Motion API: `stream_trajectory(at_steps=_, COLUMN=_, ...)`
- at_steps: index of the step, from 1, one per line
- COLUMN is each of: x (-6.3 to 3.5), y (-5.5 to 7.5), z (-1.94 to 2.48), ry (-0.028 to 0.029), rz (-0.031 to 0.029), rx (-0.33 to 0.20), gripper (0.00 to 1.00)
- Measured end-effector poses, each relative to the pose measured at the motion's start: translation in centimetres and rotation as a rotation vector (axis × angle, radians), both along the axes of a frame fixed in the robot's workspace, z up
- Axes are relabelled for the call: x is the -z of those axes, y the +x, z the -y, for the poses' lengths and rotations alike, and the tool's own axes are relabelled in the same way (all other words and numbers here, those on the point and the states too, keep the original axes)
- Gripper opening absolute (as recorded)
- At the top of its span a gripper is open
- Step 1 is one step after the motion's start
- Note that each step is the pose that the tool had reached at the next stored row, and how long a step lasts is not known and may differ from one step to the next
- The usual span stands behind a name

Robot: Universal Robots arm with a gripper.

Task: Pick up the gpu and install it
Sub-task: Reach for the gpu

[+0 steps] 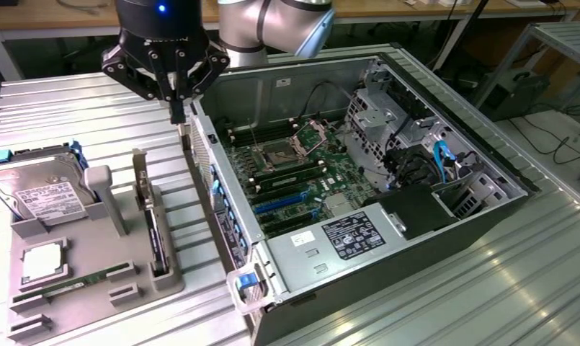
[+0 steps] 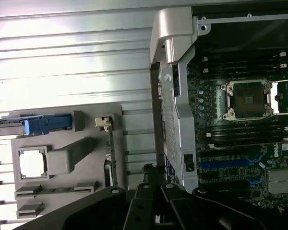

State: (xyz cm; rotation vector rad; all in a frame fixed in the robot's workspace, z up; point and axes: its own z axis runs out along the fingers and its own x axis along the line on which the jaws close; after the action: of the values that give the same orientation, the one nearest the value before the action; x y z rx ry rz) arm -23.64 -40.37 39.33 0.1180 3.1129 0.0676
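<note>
On the surface [image 1: 491, 288], the parts tray [image 1: 90, 249] at lower left of the exterior view carries the hard drive [image 1: 39, 191] at its left and the gpu [image 1: 156, 241] upright along its right edge, just beside the open computer case [image 1: 300, 252] at centre, with the gripper [image 1: 179, 115] at upper left above the gap between them.

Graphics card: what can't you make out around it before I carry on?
1. Graphics card: edge-on in its grey holder in both views; faces hidden.
2. Gripper: in the exterior view its tip overlaps the computer case's corner; contact unclear.
3. Hard drive label: exterior view, too small to read.

Exterior high, angled down; wrist closer; both see case [image 1: 367, 306] [image 2: 178, 120]
</note>
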Motion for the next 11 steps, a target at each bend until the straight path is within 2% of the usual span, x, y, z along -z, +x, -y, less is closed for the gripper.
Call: stream_trajectory(at_steps=11, x=0.0, y=-1.3, z=0.34, ry=0.0, rz=0.0001, rx=0.0, gripper=0.11)
